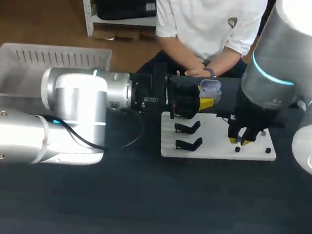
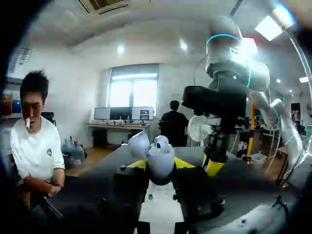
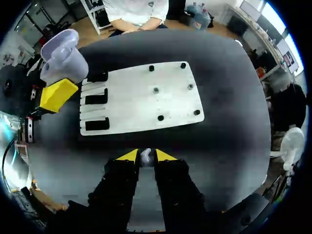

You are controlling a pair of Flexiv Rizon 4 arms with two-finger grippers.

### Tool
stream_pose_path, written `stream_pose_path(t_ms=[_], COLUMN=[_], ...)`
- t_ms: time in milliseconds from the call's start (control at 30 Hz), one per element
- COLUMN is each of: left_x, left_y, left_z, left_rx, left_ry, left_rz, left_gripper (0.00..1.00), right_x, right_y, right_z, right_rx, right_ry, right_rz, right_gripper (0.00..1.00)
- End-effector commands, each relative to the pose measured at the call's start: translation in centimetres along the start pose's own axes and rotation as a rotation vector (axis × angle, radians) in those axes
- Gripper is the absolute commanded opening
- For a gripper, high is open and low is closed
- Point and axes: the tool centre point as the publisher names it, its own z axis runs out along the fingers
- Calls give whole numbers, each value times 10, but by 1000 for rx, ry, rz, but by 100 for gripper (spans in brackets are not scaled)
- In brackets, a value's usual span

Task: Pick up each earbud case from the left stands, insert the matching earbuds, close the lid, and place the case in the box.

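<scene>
Left gripper (image 2: pixel 160 164) fingers clamped on open earbud case (image 2: pixel 157 155) over white board (image 3: pixel 141 100) far edge. Right gripper (image 3: pixel 145 157) fingers pinch earbud (image 3: pixel 145 154) over board's right end.

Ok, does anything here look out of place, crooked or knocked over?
Nothing stands out. The flat white board lies flat on the dark table with its black stands upright. The left gripper holds the pale lilac earbud case, lid open, and the right gripper pinches a small white earbud.

a broad dark table (image 1: pixel 153 205) with a matte, evenly lit top.
</scene>
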Motion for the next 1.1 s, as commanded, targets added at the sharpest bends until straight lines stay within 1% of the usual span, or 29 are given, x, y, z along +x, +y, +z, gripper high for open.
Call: stream_pose_path(t_ms=[33,67,167,267,300,333,367,433,467,533,600,733,867,933,967,1100], left_x=[1,1,1,1,1,1,1,1,1,1,1,1,1,1,1,1], left_y=[-1,-1,-1,-1,-1,-1,-1,-1,-1,-1,-1,-1,-1,-1,-1,-1], left_z=[0,0,0,0,0,0,0,0,0,0,0,0,0,0,0,0], left_rx=[-6,-6,-6,-6,-6,-6,-6,-6,-6,-6,-6,-6,-6,-6,-6,-6], left_ry=[-5,-5,-5,-5,-5,-5,-5,-5,-5,-5,-5,-5,-5,-5,-5,-5], left_rz=[4,4,4,4,4,4,4,4,4,4,4,4,4,4,4,4], left_gripper=[0,0,0,0,0,0,0,0,0,0,0,0,0,0,0,0], right_x=[5,5,3,-3,-5,-10,-13,-21,-25,-32,-37,-52,-66,-72,-78,-78], right_y=[12,18,29,45,49,55,60,69,72,80,86,97,101,102,102,102], right_z=[-43,-51,-65,-78,-80,-84,-85,-90,-91,-96,-99,-101,-101,-101,-102,-102], right_rx=[-8,-29,-54,-66,-73,-94,-75,-80,-62,-78,-66,-77,-86,-96,-111,-111], right_ry=[40,35,20,-3,-19,-20,-32,-38,-46,-49,-52,-46,-54,-92,-128,-128], right_rz=[-58,-79,-135,-217,-227,-250,-279,-322,-347,-381,-419,-456,-465,-467,-453,-453], right_gripper=[0,0,0,0,0,0,0,0,0,0,0,0,0,0,0,0])
